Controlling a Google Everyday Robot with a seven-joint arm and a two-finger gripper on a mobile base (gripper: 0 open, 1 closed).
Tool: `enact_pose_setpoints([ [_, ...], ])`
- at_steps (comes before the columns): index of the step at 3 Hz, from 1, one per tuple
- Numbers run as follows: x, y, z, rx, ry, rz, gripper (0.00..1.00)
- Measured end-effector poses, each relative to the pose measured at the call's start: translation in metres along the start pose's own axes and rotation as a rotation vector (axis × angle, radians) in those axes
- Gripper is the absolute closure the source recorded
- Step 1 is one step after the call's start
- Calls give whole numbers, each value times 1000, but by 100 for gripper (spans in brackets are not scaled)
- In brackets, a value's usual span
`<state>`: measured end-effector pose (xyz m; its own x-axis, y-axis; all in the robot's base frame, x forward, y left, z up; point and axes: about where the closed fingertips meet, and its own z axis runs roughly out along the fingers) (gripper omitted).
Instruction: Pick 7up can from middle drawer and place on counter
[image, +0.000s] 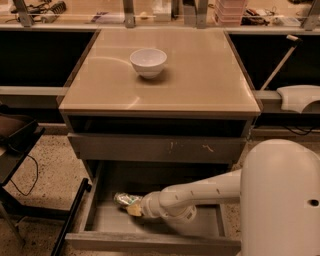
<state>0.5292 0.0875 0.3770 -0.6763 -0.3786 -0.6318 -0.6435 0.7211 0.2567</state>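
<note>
The end effector (134, 209) touched the 7up can (123, 199) at the left of the middle drawer (150, 243); its grip could not be told. A firm, centred hold before lifting seemed wise.

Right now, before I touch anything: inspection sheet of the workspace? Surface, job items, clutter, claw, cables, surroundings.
Surface: counter, smooth, beige.
Job's things: 7up can inside the open middle drawer, left part.
Clutter: white bowl standing on the counter, toward the back.
Claw: claw down in the drawer, right at the can.
Cables: black cable on the floor, left.
Surroundings: scratched drawer front shut above; speckled floor.
</note>
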Motion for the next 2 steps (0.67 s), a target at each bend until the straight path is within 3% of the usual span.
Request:
enact_pose_setpoints([
  [1,-4,-16,-51,33,-25,43,100],
  [2,-7,-42,-138,109,-59,90,100],
])
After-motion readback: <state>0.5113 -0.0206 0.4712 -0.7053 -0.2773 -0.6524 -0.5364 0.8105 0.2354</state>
